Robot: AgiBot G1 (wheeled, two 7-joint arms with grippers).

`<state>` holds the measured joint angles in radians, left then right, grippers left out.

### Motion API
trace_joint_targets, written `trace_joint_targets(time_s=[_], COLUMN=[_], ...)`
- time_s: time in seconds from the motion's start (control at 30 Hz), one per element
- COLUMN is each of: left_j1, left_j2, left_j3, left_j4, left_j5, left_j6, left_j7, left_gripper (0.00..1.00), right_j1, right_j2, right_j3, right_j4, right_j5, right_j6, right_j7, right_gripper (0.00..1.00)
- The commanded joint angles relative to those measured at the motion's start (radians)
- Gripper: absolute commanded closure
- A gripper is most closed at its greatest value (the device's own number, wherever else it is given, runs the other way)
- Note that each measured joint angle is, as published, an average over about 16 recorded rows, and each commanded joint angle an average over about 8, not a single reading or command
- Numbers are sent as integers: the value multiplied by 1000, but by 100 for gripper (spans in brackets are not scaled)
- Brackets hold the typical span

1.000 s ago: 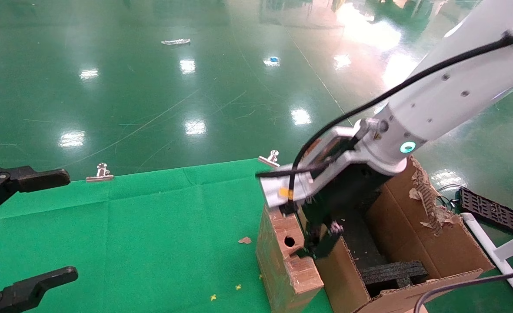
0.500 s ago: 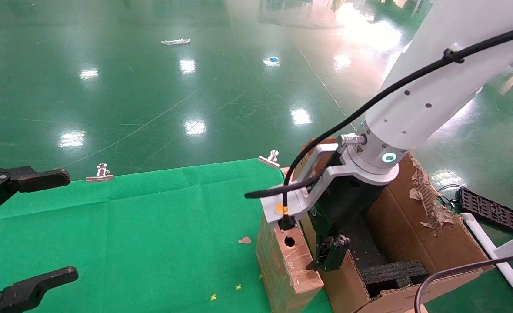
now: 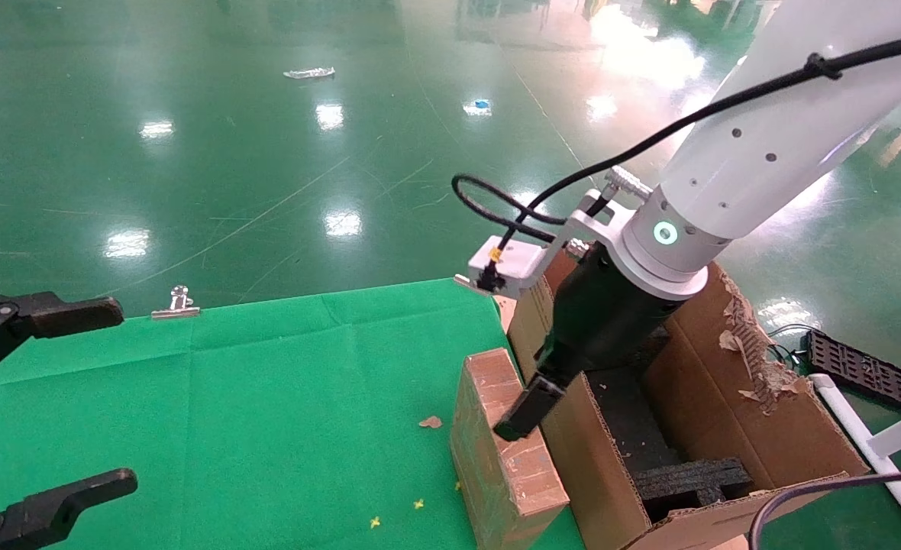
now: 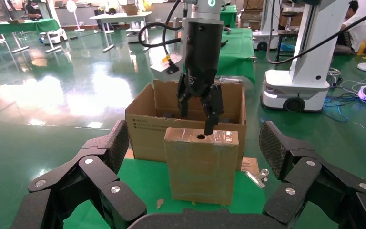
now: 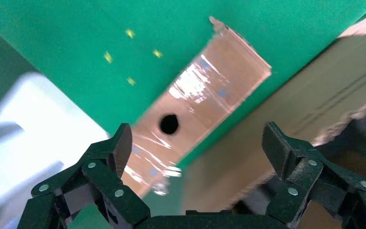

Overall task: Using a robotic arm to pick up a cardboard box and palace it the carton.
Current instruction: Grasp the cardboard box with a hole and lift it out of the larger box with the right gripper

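Left gripper (image 3: 38, 397) parked at the near left over the desk (image 3: 267, 397), fingers spread wide, nothing held.

Cardboard box (image 3: 500, 443) standing upright on the green cloth at the desk's right edge, just beside the carton (image 3: 725, 428), whether touching its near wall cannot be told. Top face taped and glossy, with a small round hole.

Right gripper (image 3: 523, 412) on the robotic arm (image 3: 756, 160) poised over the box top, tilted, fingers spread and pinching nothing; one fingertip (image 4: 209, 128) just above or touching the top face near the hole.

Risks, as judged:
- Spread fingers not squarely astride the box; a closing off-centre likely to push the tall, narrow box over or off the desk edge.
- Slick tape on the faces likely to give a poor hold; possible slip on lifting.
- Carton wall and upright flaps close by, one flap torn (image 3: 741, 336); possible snag of finger or box when carried across.
- Black foam blocks (image 3: 687, 481) inside the carton; box may land tilted on them.
- Black cable (image 3: 511, 214) looped near the wrist; catching possible.

Surface: green cloth creased, held by metal clips (image 3: 177, 302), scattered with small scraps (image 3: 429, 422).

Room: glossy green floor (image 3: 267, 137) with light reflections and bits of litter; other desks and a white machine base seen in the left wrist view.
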<state>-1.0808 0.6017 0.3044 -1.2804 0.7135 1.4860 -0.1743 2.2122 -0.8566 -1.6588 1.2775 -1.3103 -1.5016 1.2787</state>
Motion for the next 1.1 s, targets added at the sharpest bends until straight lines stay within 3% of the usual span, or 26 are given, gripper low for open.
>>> trace_joint_targets(time_s=[0.03, 0.4, 0.47, 0.57, 0.67, 0.73, 0.83, 0.9, 0.97, 1.1], left_j1=[0, 0, 0, 0, 0, 0, 0, 0, 0, 0], left_j2=[0, 0, 0, 0, 0, 0, 0, -1, -1, -1], left_j3=[0, 1, 1, 1, 1, 1, 1, 1, 1, 2], left_j4=[0, 0, 0, 0, 0, 0, 0, 0, 0, 0], left_j5=[0, 0, 0, -1, -1, -1, -1, -1, -1, -1], left_j6=[0, 0, 0, 0, 0, 0, -1, -1, -1, -1], left_j7=[0, 0, 0, 0, 0, 1, 1, 1, 1, 1], left_gripper=[0, 0, 0, 1, 20, 42, 78, 93, 99, 100], right_j1=[-8, -84, -93, -100, -102, -101, -99, -98, -97, -97], right_j2=[-3, -34, -39, -45, -50, -51, -49, -45, -40, -33], right_j3=[-1, -29, -33, -38, -45, -49, -54, -56, -57, -60], right_j4=[-19, -94, -100, -102, -94, -85, -70, -59, -49, -33], right_j5=[28, 43, 40, 30, 15, 5, -8, -13, -17, -27], right_j6=[-2, 19, 22, 26, 28, 29, 33, 36, 39, 45], right_j7=[67, 132, 130, 128, 134, 142, 157, 165, 172, 183], right_gripper=[0, 1, 17, 52, 89, 98, 100, 100, 100, 100])
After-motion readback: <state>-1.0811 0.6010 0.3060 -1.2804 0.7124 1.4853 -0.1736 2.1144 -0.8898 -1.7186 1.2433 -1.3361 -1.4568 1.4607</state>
